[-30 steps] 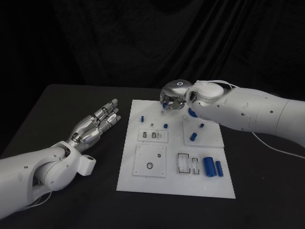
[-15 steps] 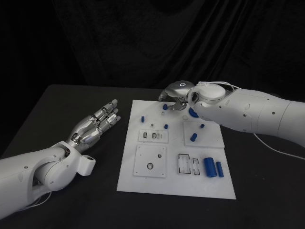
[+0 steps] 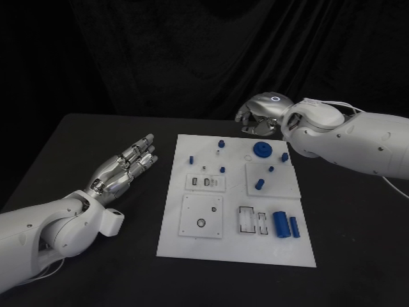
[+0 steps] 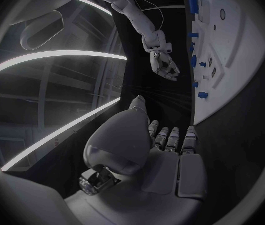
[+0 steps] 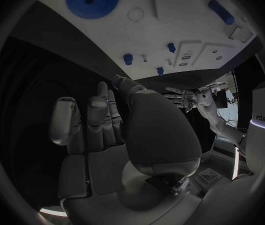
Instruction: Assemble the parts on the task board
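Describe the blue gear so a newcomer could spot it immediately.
Start at the white task board in the middle of the black table. Go to its far right corner, just below the right hand. The blue gear lies there: a toothed round disc, wider than the small pegs nearby.

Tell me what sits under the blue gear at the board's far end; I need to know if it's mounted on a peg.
The blue gear lies flat on the white task board, with a dark hole at its centre. Whatever is beneath it, peg or bare board, is covered by the gear itself, so that cannot be told.
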